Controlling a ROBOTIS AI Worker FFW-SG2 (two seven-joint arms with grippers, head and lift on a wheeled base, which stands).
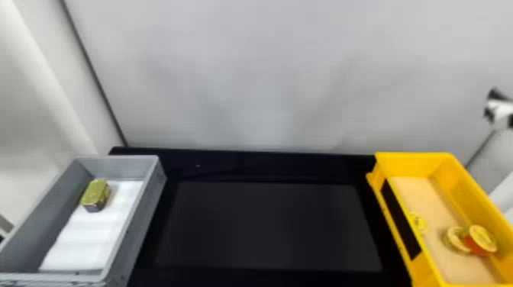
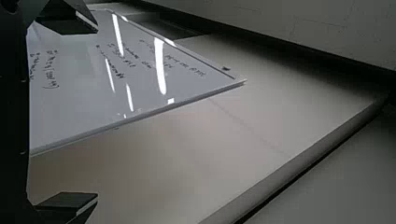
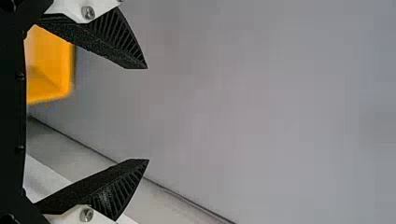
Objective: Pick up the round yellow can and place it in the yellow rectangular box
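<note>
At the right edge of the head view is my right gripper [image 1: 490, 105], high beyond the yellow rectangular box [image 1: 469, 183]. Inside that box lie a yellow round item [image 1: 418, 223] by the left wall, a round yellow-lidded can [image 1: 455, 239], and a red-sided can with a yellow lid [image 1: 481, 238] tilted against it. A gold-lidded can [image 1: 95, 194] with rounded corners sits in the grey box at the left. The right wrist view has my right gripper [image 3: 148, 114] open, nothing between its fingers. In the left wrist view my left gripper [image 2: 97, 113] stands open and holds nothing, away from the boxes.
The grey box [image 1: 150, 198] has a white liner [image 1: 89, 236] on its floor. Between the two boxes lies a black table [image 1: 267, 225] with a dark flat panel. A pale wall [image 1: 248, 76] rises behind. A whiteboard [image 2: 93, 93] with writing shows in the left wrist view.
</note>
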